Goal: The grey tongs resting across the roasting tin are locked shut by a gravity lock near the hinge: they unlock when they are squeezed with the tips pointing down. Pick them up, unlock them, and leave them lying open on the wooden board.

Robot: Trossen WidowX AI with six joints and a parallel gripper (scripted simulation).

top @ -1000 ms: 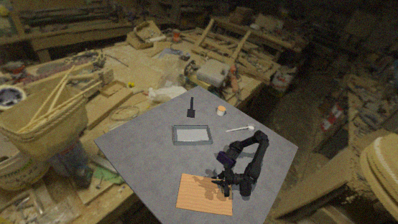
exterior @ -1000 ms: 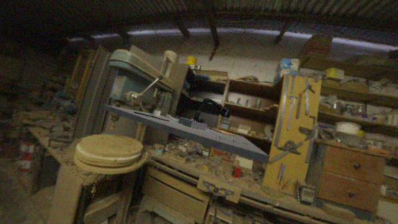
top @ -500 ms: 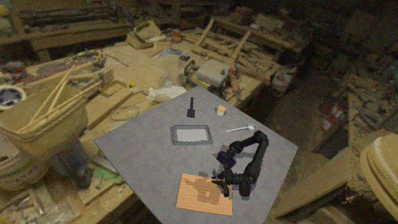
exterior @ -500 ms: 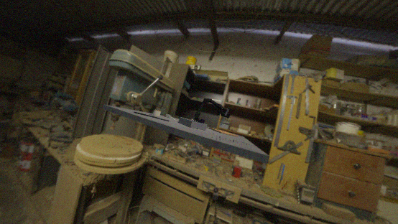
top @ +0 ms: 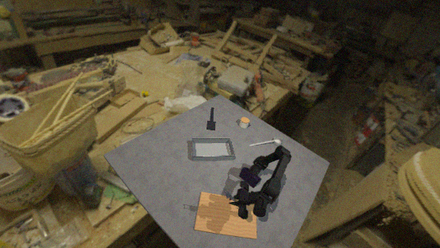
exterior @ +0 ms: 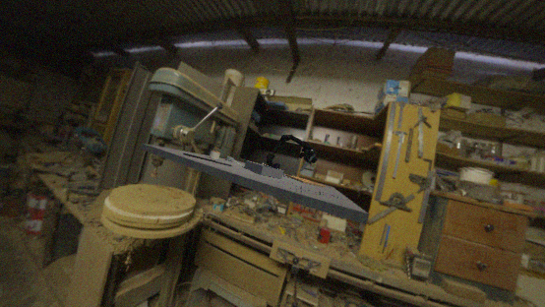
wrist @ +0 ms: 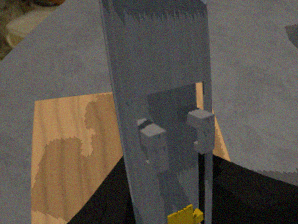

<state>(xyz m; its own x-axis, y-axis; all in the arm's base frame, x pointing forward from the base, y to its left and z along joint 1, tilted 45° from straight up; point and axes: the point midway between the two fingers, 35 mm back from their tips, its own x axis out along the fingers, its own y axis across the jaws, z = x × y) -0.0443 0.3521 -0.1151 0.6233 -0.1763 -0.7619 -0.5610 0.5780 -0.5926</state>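
My gripper (wrist: 156,157) is shut on the grey tongs (wrist: 160,55), which run between the fingers and out past the top of the wrist view. A yellow piece (wrist: 182,215) shows on them near the bottom edge. Whether the arms are locked or spread, and which way the tips point, I cannot tell. In the top view the gripper is above the wooden board (top: 204,226) (wrist: 45,112), near its back right part; the tongs are too small and dark to make out there. The roasting tin (top: 212,158) stands behind the board with nothing across it.
A black spatula (top: 211,125) lies behind the tin. A small white pot with an orange top (top: 245,122) stands to its right. A white spoon (top: 262,143) lies to the right of the tin, near the arm. The table's edges (exterior: 295,195) drop off all round.
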